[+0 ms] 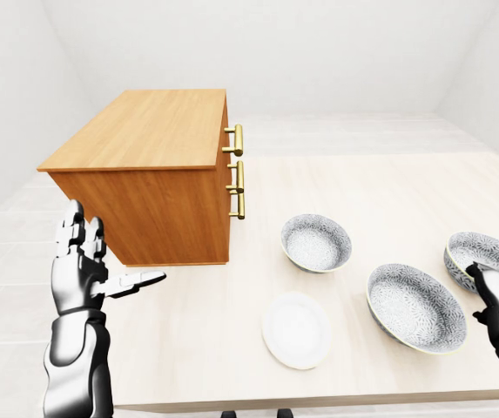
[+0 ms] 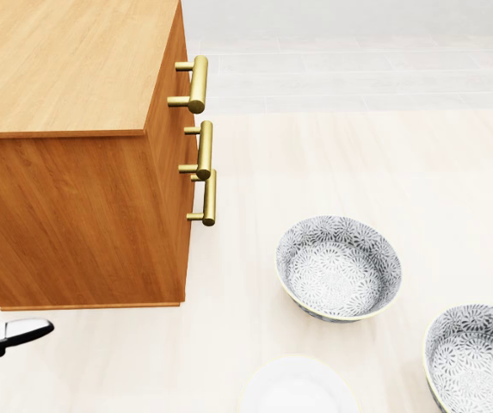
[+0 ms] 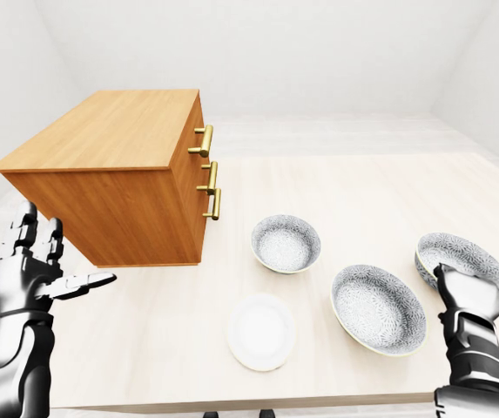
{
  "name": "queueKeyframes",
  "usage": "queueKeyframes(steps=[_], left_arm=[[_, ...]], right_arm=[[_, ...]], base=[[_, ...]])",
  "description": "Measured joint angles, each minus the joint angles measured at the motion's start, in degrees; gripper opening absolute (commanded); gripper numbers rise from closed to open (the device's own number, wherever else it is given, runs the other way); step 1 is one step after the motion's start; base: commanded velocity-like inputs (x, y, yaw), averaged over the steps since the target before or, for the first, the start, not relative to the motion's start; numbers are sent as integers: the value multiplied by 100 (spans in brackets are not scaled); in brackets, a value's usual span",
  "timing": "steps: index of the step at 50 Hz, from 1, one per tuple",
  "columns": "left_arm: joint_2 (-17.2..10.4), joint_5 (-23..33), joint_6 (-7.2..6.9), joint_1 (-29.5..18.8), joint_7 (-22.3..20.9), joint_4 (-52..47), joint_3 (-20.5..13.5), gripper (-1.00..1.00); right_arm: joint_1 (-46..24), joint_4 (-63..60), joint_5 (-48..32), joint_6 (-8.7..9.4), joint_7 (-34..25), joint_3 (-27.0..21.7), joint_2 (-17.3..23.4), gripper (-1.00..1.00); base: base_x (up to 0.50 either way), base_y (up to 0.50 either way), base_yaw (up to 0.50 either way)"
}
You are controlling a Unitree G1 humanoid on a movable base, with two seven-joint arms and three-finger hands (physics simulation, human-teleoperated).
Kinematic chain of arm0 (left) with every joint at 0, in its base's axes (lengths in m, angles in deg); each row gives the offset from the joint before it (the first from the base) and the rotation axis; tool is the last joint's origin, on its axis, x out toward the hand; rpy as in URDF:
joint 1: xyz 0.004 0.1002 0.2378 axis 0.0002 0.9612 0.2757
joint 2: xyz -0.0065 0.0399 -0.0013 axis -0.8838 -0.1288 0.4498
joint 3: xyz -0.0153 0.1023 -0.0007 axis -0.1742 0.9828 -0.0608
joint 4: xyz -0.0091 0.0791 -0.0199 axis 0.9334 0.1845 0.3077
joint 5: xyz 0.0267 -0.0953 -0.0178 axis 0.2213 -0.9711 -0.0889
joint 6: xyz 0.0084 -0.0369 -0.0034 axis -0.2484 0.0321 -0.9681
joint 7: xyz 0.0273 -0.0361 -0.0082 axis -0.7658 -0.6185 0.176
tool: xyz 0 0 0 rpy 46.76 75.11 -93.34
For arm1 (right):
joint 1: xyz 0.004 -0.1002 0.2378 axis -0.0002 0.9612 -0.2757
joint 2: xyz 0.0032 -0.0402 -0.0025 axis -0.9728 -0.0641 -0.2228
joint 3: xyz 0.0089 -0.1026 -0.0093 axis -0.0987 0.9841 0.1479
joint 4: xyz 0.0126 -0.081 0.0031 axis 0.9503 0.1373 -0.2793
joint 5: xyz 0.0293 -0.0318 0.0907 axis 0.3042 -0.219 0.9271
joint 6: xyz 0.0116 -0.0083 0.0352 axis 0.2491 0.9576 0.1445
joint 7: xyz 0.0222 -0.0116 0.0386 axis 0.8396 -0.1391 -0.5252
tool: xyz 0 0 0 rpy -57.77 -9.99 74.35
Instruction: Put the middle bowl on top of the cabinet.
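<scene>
**Item 1.** Left hand (image 1: 84,270): seen at 8 o'clock in the left-eye view, raised over the desk's (image 1: 388,192) near left corner. The fingers are held upright and spread, and the thumb is stretched toward 3 o'clock. Nothing is held. Only a fingertip is shown at the bottom left of the head view.

**Item 2.** Right hand (image 3: 467,305): seen at 4 o'clock in the right-eye view, with its back turned to the camera. It is set just before the near rim of the rightmost bowl (image 1: 484,259). How far the fingers are parted cannot be told, and no object is seen gripped.

**Item 3.** White plate (image 1: 295,329): laid flat on the desk near its near edge, at 9 o'clock of the middle bowl and apart from it.

**Item 4.** Middle bowl (image 1: 415,306): patterned grey and white, stood upright on the desk with no hand on it. It is placed between the other 2 bowls and nearer than either.

**Item 5.** Rightmost bowl: same pattern, found at 2 o'clock of the middle bowl, close beside it.

**Item 6.** Leftmost bowl (image 1: 316,242): same pattern, found at 10 o'clock of the middle bowl, clearly apart.

**Item 7.** Wooden cabinet (image 1: 153,174): stood on the desk at 10 o'clock of the bowls. 3 brass bar handles (image 2: 201,151) are mounted on its right face.
</scene>
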Motion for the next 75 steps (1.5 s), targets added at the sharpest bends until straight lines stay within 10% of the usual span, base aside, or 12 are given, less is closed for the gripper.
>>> queueKeyframes(steps=[22, 24, 26, 75], left_arm=[[-36, 43, 0, -61, 67, 132, 27, 100], [-39, 44, 0, -64, 71, 133, 27, 100], [-43, 47, 0, -68, 77, 135, 27, 100], [-225, -108, 0, -168, 77, 209, -234, 100]], right_arm=[[-88, 94, 64, 0, 16, -24, -129, 14], [-93, 99, 67, 0, 18, -27, -135, -18], [-105, 95, 64, 0, 28, -35, -134, -100], [-413, -319, 535, -1, -509, -52, 262, -100]], base=[[0, 0, 0], [0, 0, 0], [0, 0, 0], [0, 0, 0]])
